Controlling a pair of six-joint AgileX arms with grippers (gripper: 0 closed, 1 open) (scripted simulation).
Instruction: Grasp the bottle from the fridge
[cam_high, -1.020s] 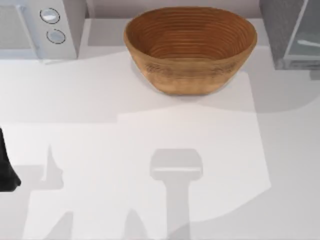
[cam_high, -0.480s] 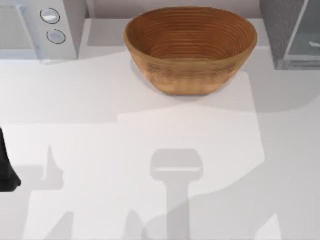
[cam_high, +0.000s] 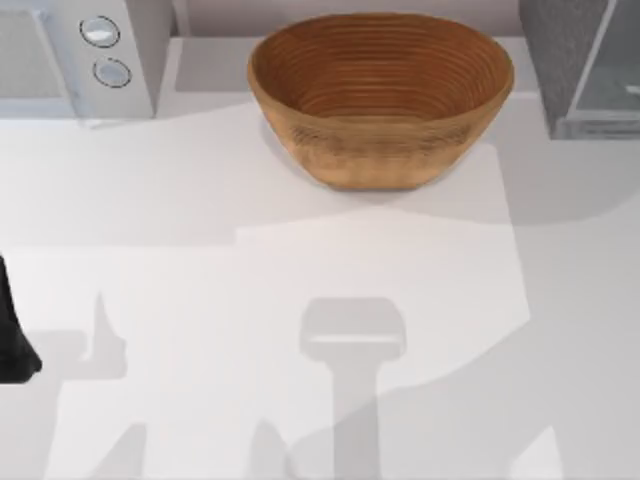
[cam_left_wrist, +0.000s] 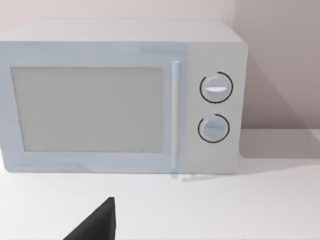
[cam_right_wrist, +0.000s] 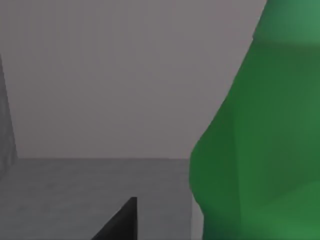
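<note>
no readable text, labels, brands, numbers or signs anywhere

open table (cam_high: 200, 300), bowl (cam_high: 380, 95) beside fridge (cam_high: 575, 60)

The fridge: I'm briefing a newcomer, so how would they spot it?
Start at the woven bowl at the table's back. The fridge stands to its right: a dark grey box with a pale glassy panel, unlike the lighter microwave with two dials.

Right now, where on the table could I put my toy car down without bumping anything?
The wide bare stretch of the table in front of the woven bowl is free. The back edge is crowded: the box with two dials at the left, the bowl in the middle, the fridge at the right. The left arm sits at the left edge.
</note>
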